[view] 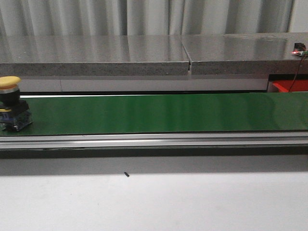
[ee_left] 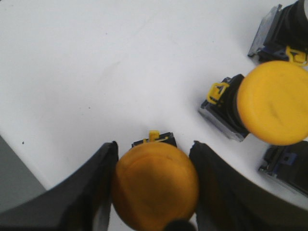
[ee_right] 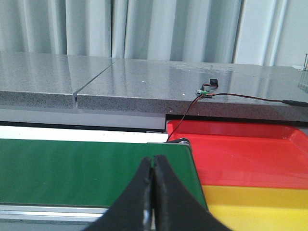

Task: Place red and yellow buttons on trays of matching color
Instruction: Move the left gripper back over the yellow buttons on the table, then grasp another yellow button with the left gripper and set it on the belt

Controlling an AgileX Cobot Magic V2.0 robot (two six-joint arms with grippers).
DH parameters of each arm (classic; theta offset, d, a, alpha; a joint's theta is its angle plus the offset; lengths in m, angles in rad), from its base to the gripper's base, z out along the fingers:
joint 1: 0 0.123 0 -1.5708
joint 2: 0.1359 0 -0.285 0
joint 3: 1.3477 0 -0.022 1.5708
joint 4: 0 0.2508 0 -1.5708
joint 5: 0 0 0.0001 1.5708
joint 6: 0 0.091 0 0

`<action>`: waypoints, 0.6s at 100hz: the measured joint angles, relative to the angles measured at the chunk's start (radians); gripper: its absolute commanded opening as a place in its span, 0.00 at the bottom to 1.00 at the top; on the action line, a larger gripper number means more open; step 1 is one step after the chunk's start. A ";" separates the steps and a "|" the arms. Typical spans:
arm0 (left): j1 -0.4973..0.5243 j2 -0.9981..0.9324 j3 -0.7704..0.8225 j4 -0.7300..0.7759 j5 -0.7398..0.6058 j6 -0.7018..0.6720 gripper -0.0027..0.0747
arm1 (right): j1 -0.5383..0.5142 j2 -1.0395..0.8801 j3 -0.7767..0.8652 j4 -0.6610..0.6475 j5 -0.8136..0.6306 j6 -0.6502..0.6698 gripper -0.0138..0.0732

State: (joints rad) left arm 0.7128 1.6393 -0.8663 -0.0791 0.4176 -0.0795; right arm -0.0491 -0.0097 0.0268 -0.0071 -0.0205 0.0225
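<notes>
My left gripper (ee_left: 153, 185) is clenching a yellow button (ee_left: 155, 185); my right gripper (ee_right: 153, 192), clenched empty, is hovering beside the red tray (ee_right: 250, 154).

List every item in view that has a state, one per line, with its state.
Left gripper: fingers closed around a yellow button.
Right gripper: shut, empty.
Yellow button on the belt: upright, at the left end.
Red tray: empty.
Yellow tray: visible part empty.
</notes>
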 measured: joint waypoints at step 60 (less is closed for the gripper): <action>-0.136 -0.393 -0.046 0.030 0.248 0.002 0.35 | 0.000 0.000 0.000 0.000 0.000 0.000 0.09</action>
State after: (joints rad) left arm 0.5763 1.2461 -0.9124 -0.0492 0.6654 -0.0771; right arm -0.0491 -0.0097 0.0268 -0.0071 -0.0205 0.0225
